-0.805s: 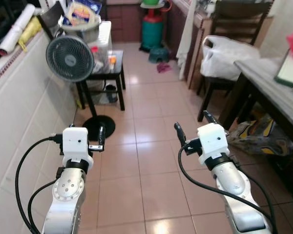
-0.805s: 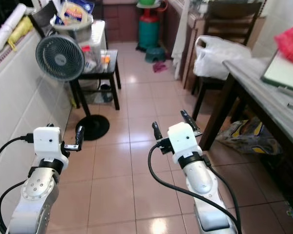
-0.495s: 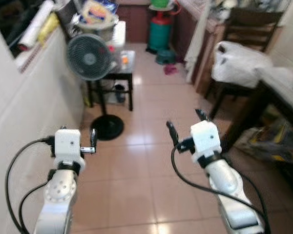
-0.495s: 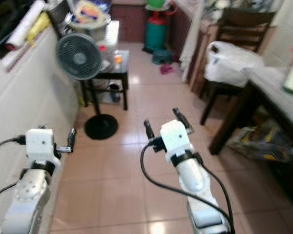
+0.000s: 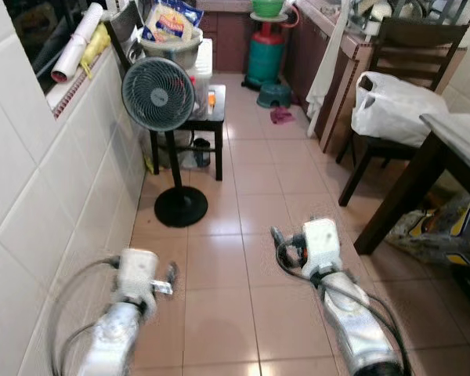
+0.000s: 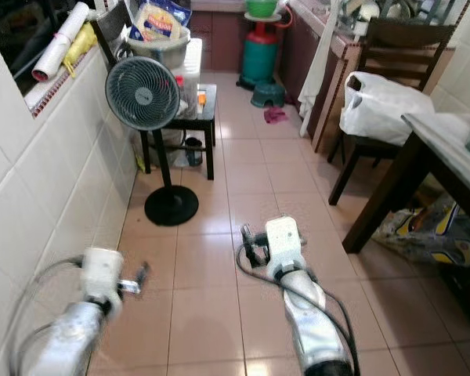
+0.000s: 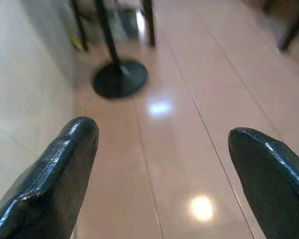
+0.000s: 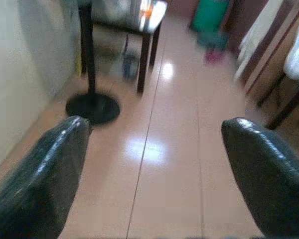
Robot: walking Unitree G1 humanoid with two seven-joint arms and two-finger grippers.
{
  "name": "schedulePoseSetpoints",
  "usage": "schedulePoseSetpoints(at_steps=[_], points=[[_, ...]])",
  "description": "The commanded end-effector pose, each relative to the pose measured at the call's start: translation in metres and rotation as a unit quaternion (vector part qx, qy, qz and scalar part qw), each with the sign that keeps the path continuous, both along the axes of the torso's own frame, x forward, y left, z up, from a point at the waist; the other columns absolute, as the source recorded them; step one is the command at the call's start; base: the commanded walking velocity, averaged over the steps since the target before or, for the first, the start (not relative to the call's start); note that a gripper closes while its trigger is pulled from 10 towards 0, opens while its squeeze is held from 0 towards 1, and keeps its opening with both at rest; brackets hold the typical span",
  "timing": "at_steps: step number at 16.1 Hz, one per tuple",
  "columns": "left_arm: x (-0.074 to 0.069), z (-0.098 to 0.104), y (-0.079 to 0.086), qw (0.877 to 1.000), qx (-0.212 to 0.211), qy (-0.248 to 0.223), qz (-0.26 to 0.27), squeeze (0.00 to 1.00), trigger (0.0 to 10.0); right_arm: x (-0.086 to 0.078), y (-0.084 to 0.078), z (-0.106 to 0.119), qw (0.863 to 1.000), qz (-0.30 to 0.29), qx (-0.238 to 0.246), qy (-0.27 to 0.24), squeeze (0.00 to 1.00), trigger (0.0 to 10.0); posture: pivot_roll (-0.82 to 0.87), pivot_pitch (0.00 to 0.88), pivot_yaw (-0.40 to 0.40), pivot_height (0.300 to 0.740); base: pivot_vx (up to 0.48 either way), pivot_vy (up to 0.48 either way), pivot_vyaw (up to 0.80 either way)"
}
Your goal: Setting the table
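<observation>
Silver arms have dropped lower over the tiled floor [image 5: 235, 196], jaws wide.

floor [image 5: 243, 204]: tan tiles | standing fan base [image 5: 181, 207] | small black table [image 5: 211, 117] | green gas cylinder [image 5: 265, 55]

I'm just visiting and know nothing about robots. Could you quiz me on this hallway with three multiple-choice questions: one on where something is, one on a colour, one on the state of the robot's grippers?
1. Where does the standing fan stand?
A. by the tiled wall on the robot's left
B. under the dark table
C. on the chair

2. What colour is the gas cylinder at the far end?
A. blue
B. green
C. yellow

3. How are the left gripper and right gripper?
A. both open, holding nothing
B. both shut on plates
C. one holds a cup

Answers: 1 A, its round base sits on the floor beside the wall; 2 B, its body is green; 3 A, the wrist views show fingers spread over bare floor.
</observation>
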State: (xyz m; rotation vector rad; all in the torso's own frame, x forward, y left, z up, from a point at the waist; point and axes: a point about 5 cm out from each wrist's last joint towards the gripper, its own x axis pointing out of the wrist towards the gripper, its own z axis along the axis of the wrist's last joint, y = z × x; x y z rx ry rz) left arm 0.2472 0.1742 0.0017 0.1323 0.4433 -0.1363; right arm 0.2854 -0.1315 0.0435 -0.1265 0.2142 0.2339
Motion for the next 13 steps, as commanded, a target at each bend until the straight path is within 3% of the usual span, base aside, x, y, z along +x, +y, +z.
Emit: schedulePoseSetpoints(at_steps=[1, 4, 5, 6, 8, 9, 11, 13], points=[[0.001, -0.007, -0.005, 0.999, 0.014, 0.011, -0.03, 0.0, 10.0, 0.0, -0.005, -0.011, 1.0, -0.015, -0.002, 0.022, 0.0, 10.0, 0.06, 0.0, -0.039, 0.74, 0.0, 0.0, 0.0], [-0.02, -0.043, -0.009, 0.992, 0.028, 0.103, -0.063, 0.0, 10.0, -0.016, -0.009, -0.049, 0.994, -0.017, -0.029, 0.107, 0.0, 10.0, 0.04, 0.0, -0.034, 0.74, 0.0, 0.0, 0.0], [-0.036, -0.059, -0.011, 0.983, 0.038, 0.156, -0.091, 0.0, 10.0, -0.031, -0.013, -0.071, 0.985, -0.019, -0.045, 0.164, 0.0, 10.0, 0.04, 0.0, -0.035, 0.74, 0.0, 0.0, 0.0], [-0.042, -0.065, -0.01, 0.978, 0.052, 0.177, -0.1, 0.0, 10.0, -0.038, -0.016, -0.078, 0.981, -0.021, -0.056, 0.187, 0.0, 10.0, 0.04, 0.0, -0.036, 0.74, 0.0, 0.0, 0.0], [-0.053, -0.074, -0.004, 0.969, 0.073, 0.211, -0.102, 0.0, 10.0, -0.048, -0.019, -0.091, 0.971, -0.035, -0.044, 0.233, 0.0, 10.0, 0.03, 0.0, -0.036, 0.74, 0.0, 0.0, 0.0], [-0.061, -0.08, 0.003, 0.963, 0.085, 0.235, -0.097, 0.0, 10.0, -0.062, -0.02, -0.105, 0.956, -0.06, -0.015, 0.286, 0.0, 10.0, 0.03, 0.0, -0.038, 0.74, 0.0, 0.0, 0.0], [-0.064, -0.082, 0.011, 0.964, 0.084, 0.24, -0.083, 0.0, 10.0, -0.073, -0.02, -0.113, 0.947, -0.059, -0.02, 0.316, 0.0, 10.0, 0.02, 0.0, -0.04, 0.74, 0.0, 0.0, 0.0], [-0.06, -0.08, 0.021, 0.971, 0.058, 0.232, -0.013, 0.0, 10.0, -0.081, -0.027, -0.119, 0.938, -0.084, -0.005, 0.336, 0.0, 10.0, 0.03, 0.0, -0.042, 0.74, 0.0, 0.0, 0.0]])
